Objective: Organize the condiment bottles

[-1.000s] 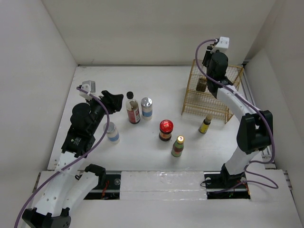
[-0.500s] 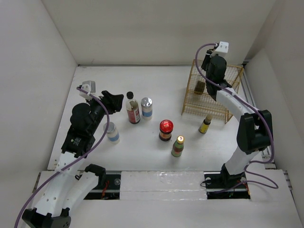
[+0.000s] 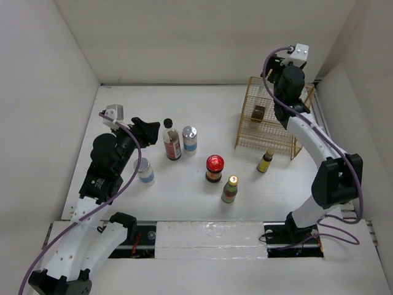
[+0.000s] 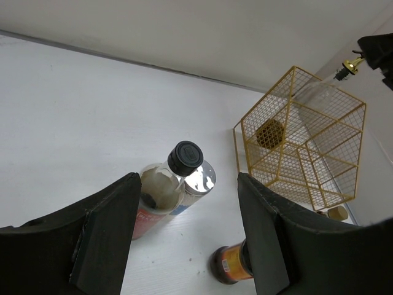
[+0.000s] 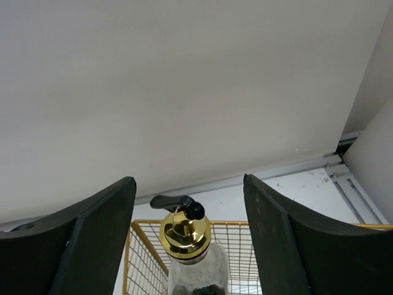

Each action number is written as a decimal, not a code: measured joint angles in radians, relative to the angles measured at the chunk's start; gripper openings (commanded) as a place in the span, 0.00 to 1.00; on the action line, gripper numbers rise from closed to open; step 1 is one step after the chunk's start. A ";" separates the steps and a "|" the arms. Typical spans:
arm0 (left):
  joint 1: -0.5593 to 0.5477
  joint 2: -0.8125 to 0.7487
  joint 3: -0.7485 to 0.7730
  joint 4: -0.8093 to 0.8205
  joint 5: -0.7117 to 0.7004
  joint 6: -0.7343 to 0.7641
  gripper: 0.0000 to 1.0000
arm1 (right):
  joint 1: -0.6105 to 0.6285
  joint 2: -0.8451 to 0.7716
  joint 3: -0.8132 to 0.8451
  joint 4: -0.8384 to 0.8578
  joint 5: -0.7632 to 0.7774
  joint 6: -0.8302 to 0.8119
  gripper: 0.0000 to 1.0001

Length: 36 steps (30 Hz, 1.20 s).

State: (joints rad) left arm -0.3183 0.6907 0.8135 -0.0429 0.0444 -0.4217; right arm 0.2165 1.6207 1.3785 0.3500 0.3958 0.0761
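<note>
The clear pump-top bottle (image 5: 184,236) stands in the gold wire basket (image 3: 273,120) and is mostly hidden in the top view (image 3: 258,112). My right gripper (image 5: 187,184) hovers above it, open, with its fingers on either side of the gold cap; in the top view it (image 3: 274,83) is over the basket's back. My left gripper (image 4: 188,181) is open and empty, just left of the red-labelled black-capped bottle (image 3: 172,142) and a silver-lidded jar (image 3: 190,139). A second silver-lidded jar (image 3: 145,171), the red-lidded dark jar (image 3: 214,167), the green gold-capped bottle (image 3: 229,188) and the small yellow bottle (image 3: 265,161) stand on the table.
White walls close in the table on the left, back and right. The basket stands at the back right against the right wall, with the yellow bottle just in front of it. The arm bases sit at the near edge.
My right gripper has risen and opened wider, still at the pump-top bottle, which stays in the basket. The left arm and the other bottles have not moved.
</note>
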 measured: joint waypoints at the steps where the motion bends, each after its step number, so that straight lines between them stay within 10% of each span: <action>1: 0.000 -0.001 0.000 0.000 0.000 0.000 0.60 | -0.002 -0.021 0.003 -0.009 -0.004 0.000 0.78; 7: 0.000 -0.007 0.000 0.000 -0.003 0.000 0.60 | -0.006 -0.214 -0.028 -0.093 -0.102 0.003 0.67; 10: 0.000 -0.007 0.000 0.000 -0.005 0.000 0.60 | 0.020 -0.368 -0.136 -0.129 -0.202 0.019 0.25; 13: 0.000 -0.007 0.000 0.000 -0.007 -0.002 0.60 | 0.084 -0.490 -0.260 -0.172 -0.308 0.043 0.14; 19: 0.000 -0.008 0.000 0.000 -0.008 -0.006 0.60 | 0.210 -0.622 -0.390 -0.450 -0.540 0.022 0.75; 22: 0.000 -0.011 0.000 -0.001 -0.008 -0.006 0.60 | 0.273 -0.739 -0.439 -0.616 -0.621 -0.002 0.85; 36: 0.000 -0.019 0.000 -0.001 -0.003 -0.006 0.60 | 0.497 -0.874 -0.524 -0.935 -0.838 -0.009 0.89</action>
State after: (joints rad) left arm -0.3183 0.6716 0.8135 -0.0437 0.0414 -0.4282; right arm 0.7132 0.7467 0.8543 -0.5846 -0.4427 0.0673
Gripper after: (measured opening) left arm 0.596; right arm 0.887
